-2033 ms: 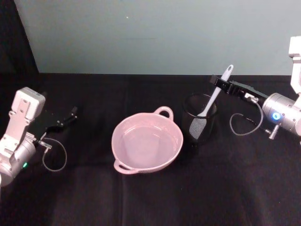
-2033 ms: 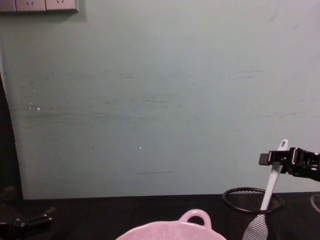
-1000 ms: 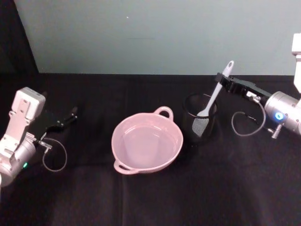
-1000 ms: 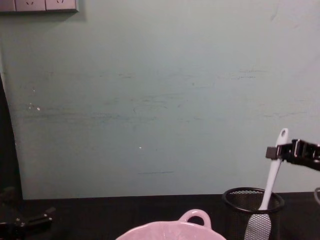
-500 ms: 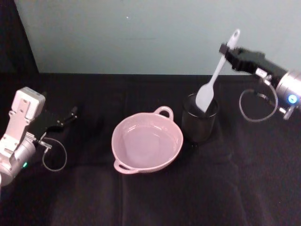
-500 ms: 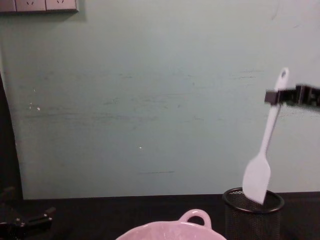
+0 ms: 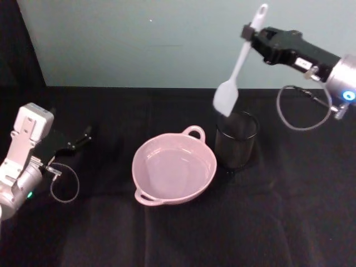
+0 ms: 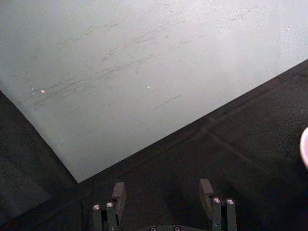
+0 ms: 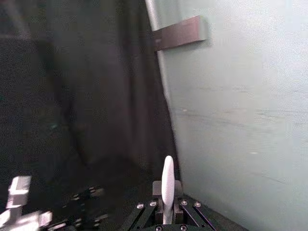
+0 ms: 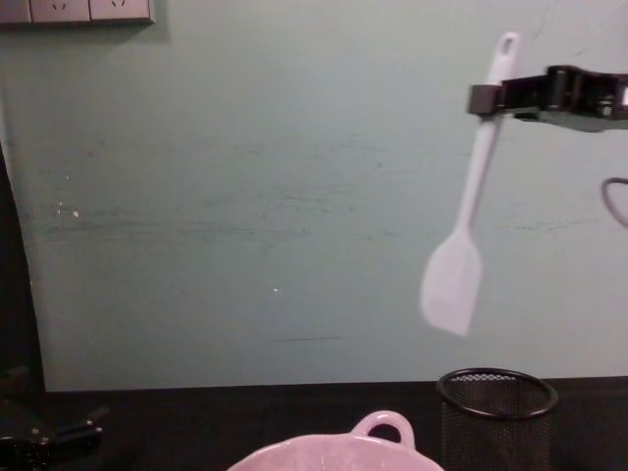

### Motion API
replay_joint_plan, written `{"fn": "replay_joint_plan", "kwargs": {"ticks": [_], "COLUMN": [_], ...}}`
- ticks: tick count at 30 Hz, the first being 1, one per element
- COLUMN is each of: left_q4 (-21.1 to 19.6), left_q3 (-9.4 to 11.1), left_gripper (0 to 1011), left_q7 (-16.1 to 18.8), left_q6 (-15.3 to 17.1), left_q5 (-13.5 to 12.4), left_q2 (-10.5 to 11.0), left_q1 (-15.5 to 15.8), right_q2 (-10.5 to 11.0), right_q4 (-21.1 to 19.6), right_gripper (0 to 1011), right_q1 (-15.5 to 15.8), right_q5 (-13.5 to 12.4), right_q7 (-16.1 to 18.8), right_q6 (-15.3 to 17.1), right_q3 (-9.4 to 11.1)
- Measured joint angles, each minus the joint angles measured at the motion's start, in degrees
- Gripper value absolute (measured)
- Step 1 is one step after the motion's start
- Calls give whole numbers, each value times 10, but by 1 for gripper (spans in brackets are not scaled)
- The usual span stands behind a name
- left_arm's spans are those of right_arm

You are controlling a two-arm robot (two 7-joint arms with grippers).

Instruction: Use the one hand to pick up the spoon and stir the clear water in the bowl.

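Note:
My right gripper is shut on the upper handle of the white spoon, holding it high in the air. The spoon hangs blade down, its blade above the left rim of the black mesh cup and clear of it. In the right wrist view the spoon's handle tip sticks up between the shut fingers. The pale pink bowl holding clear water sits on the table, left of the cup and below the spoon. My left gripper rests open at the table's left side.
A black cloth covers the table, with a pale green wall behind it. A grey cable loops under my right wrist. A dark curtain hangs at the far left.
My right gripper has lifted the spoon fully out of the mesh cup and carried it up and to the left, toward the bowl. The left arm has not moved.

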State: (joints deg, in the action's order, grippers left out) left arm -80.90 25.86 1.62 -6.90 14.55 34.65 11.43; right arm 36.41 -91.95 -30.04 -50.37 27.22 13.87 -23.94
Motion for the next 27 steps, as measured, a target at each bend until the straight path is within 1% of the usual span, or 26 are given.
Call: {"fn": "replay_joint_plan", "kwargs": {"ticks": [1, 2, 6, 7, 8, 9, 11, 12, 14, 15, 18, 19, 21, 25, 27], "left_q4": [0, 0, 0, 0, 0, 0, 0, 0, 0, 0, 0, 0, 0, 0, 0], "left_q3": [0, 0, 0, 0, 0, 0, 0, 0, 0, 0, 0, 0, 0, 0, 0], "left_gripper": [1011, 1011, 1011, 1011, 1011, 1011, 1011, 1011, 1011, 1011, 1011, 1011, 1011, 1011, 1011], "left_q7": [0, 0, 0, 0, 0, 0, 0, 0, 0, 0, 0, 0, 0, 0, 0], "left_q6": [0, 0, 0, 0, 0, 0, 0, 0, 0, 0, 0, 0, 0, 0, 0], "left_q5": [0, 0, 0, 0, 0, 0, 0, 0, 0, 0, 0, 0, 0, 0, 0], "left_q2": [0, 0, 0, 0, 0, 0, 0, 0, 0, 0, 0, 0, 0, 0, 0], "left_q1": [0, 0, 0, 0, 0, 0, 0, 0, 0, 0, 0, 0, 0, 0, 0], "right_q2": [-1, -3, -9, -16, -16, -21, -27, -31, -37, -42, -48, -53, -62, -75, -79], "right_q4": [-1, -2, -1, 4, 4, 8, 12, 16, 21, 27, 37, 47, 65, 94, 102], "right_gripper": [113, 113, 113, 113, 113, 113, 113, 113, 113, 113, 113, 113, 113, 113, 113], "right_q1": [-2, -5, -11, -14, -14, -16, -17, -17, -17, -16, -14, -12, -12, -11, -9], "right_q5": [1, 5, 17, 30, 30, 41, 54, 66, 79, 91, 111, 126, 145, 166, 172], "right_q7": [3, 10, 24, 33, 33, 36, 38, 39, 41, 44, 51, 57, 66, 79, 84], "right_q6": [0, -1, -9, -17, -17, -23, -31, -41, -50, -59, -77, -91, -109, -129, -137], "right_q3": [-5, -15, -37, -55, -55, -67, -78, -85, -93, -100, -109, -117, -129, -141, -145]}}
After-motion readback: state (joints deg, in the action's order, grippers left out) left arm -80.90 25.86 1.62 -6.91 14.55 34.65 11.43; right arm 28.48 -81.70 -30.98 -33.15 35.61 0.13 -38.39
